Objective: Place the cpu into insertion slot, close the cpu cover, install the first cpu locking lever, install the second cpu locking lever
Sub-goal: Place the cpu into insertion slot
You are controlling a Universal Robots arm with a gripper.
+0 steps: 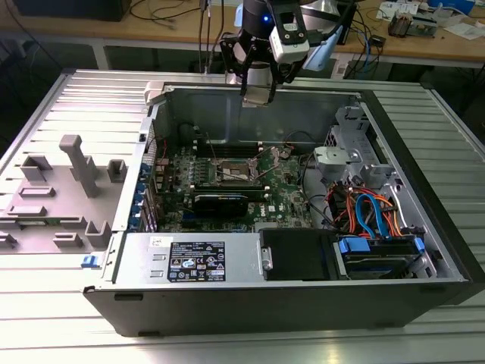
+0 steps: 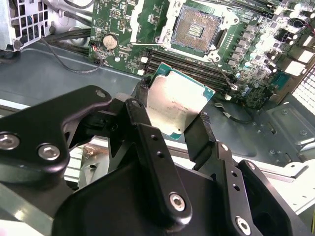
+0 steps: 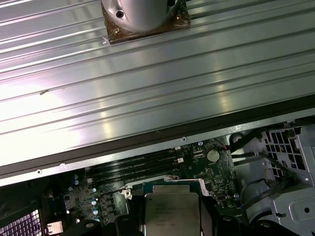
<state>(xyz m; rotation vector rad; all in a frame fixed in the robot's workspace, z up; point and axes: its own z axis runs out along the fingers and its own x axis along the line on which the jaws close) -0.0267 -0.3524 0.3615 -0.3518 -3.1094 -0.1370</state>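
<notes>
I have the jaws clenched on the cpu (image 2: 179,104), hanging above the uncovered insertion slot (image 2: 197,27) on the motherboard (image 2: 120,17).

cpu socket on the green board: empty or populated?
Empty: the silver-rimmed square socket shows bare dark contacts; the flat silver-grey cpu is clamped in the black gripper.

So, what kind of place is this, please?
Probably a robotics lab or workshop: an open computer case lies on a ribbed metal table, wooden benches behind carry cables, and the end effector holds the cpu above the case.
</notes>
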